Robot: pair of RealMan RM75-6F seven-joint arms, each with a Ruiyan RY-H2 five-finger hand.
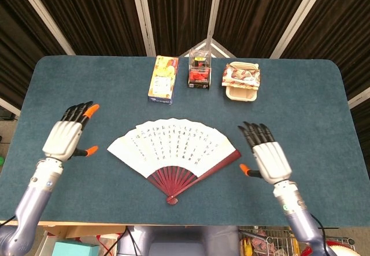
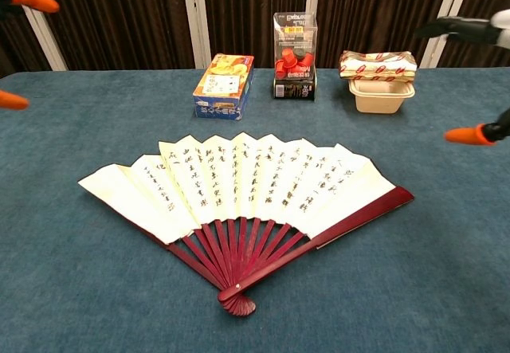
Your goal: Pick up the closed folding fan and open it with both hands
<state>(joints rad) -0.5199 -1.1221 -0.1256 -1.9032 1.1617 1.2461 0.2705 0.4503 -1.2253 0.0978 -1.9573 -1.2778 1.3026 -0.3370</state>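
In the head view the folding fan [image 1: 173, 152] lies fully spread on the blue table [image 1: 324, 123], white lettered leaf arching away from the robot, dark red ribs meeting at a pivot near the front edge. The left hand [image 1: 65, 136] hovers well to the fan's left, fingers extended and apart, holding nothing; the right hand [image 1: 269, 155] sits just beside the fan's right guard stick, likewise spread and empty. Behind the fan stand a yellow box [image 1: 162, 80], a clear case [image 1: 200, 69] and a small tray [image 1: 241, 82]. In the chest view the fan [image 2: 239, 201] rests flat mid-table, while only parts of each hand show at the frame edges, so their grasp cannot be read here. The fan looks light, its paper leaf thin and liable to crease or tear, while the guard sticks look stiff; the outer guards, near the ribs, seem the safest places to take hold.
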